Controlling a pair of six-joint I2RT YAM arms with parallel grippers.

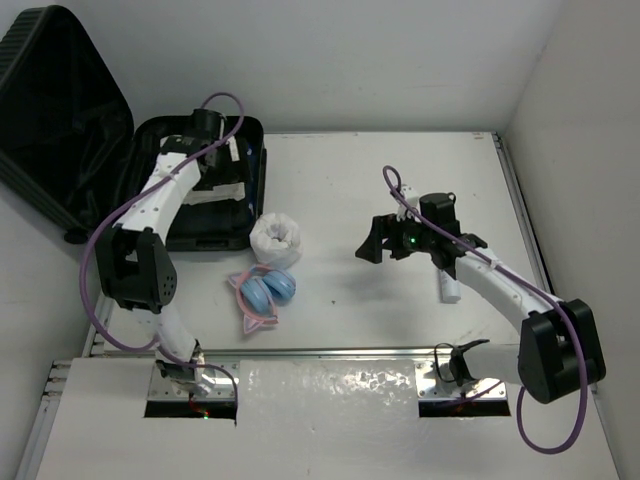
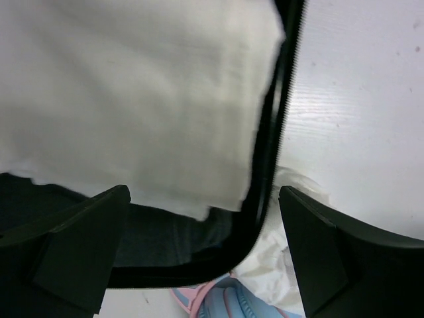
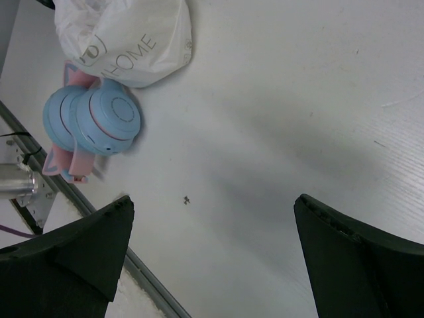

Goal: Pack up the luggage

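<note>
At the far left corner of the white table (image 1: 400,180), the large black hard-shell suitcase (image 1: 60,110) lay open, its ribbed lid propped against the wall and its base flat on the tabletop; a folded white cloth (image 2: 132,93) rested inside the base, over darker fabric, reaching up to the black zipped rim. The left gripper (image 2: 205,255) hung over the right half of that base with its two black fingers (image 2: 86,245) spread wide and nothing between them. Just outside the rim, on the table, sat a crumpled white plastic bag printed with "HOME" (image 1: 275,240); touching its near side lay a pair of pale blue headphones with pink cat-ear trim (image 1: 265,295). The right gripper (image 1: 375,240) hovered above bare tabletop to the right of both, well apart from the suitcase, its jaws likewise spread and empty; a small white object (image 1: 447,288) showed beside the right forearm, possibly a tube, though the overhead view was too poor to say.
</note>
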